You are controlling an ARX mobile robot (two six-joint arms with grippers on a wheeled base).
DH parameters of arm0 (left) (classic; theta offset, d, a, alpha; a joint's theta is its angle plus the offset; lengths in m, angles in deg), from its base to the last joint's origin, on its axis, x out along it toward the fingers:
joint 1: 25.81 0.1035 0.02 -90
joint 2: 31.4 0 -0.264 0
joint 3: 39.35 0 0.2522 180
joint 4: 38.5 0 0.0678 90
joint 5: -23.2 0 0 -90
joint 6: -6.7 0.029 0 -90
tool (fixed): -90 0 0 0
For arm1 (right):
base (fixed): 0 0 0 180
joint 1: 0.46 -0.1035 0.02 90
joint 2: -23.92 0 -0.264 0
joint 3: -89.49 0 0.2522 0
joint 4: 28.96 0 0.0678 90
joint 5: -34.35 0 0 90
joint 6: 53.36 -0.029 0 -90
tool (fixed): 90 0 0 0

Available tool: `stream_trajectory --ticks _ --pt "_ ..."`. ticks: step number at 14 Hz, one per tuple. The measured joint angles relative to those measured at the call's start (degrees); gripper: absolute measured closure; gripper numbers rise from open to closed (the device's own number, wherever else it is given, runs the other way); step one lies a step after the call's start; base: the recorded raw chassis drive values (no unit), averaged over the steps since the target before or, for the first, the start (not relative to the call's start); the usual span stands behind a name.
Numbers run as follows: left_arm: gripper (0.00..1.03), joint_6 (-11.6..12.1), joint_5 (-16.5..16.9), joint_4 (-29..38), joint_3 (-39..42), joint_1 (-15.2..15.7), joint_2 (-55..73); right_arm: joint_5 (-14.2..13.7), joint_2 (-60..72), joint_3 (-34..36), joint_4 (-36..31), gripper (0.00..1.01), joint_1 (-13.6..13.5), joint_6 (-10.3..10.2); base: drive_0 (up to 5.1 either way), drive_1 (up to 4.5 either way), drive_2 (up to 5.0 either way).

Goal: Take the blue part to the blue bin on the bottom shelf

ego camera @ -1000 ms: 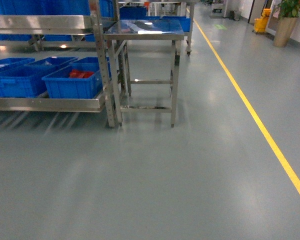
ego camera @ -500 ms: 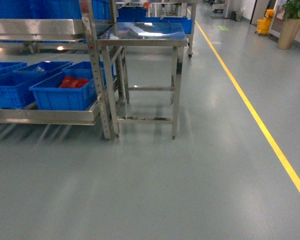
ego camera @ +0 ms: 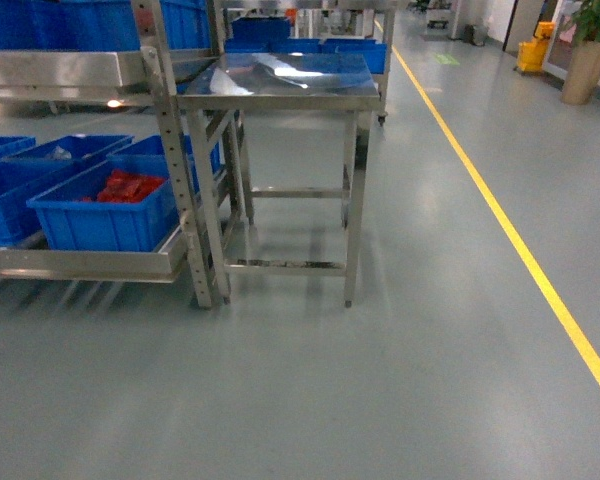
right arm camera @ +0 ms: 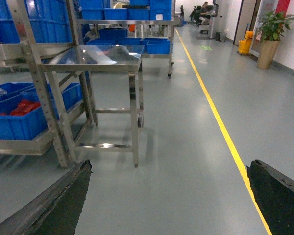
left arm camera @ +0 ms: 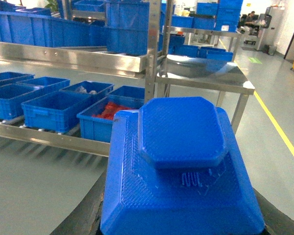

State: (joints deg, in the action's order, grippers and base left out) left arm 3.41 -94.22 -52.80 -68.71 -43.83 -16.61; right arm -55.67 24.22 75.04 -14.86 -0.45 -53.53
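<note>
I am carrying the blue part (left arm camera: 181, 171), clamped in the left gripper (left arm camera: 179, 223), low in the left wrist frame. The right gripper (right arm camera: 169, 196) jaws are standing apart, empty. Placing in a blue bin (ego camera: 20, 185) on the bottom shelf (ego camera: 80, 264), left of the head frame, is not yet done.

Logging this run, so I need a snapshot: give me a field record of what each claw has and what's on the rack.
left claw: shut on blue part, which is in the lower middle of its wrist view
right claw: open, empty, over floor
bottom shelf: blue bins in a row; end crate holds red material
beside rack: steel table
floor: yellow line on the right
</note>
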Motion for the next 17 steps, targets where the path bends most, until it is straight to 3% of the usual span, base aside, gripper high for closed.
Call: stream_trajectory --ticks 17 --pt "0.6 -0.02 0.02 0.09 0.0 0.0 -0.2 0.02 0.0 0.02 0.09 0.03 0.0 0.0 -0.1 4.02 -4.1"
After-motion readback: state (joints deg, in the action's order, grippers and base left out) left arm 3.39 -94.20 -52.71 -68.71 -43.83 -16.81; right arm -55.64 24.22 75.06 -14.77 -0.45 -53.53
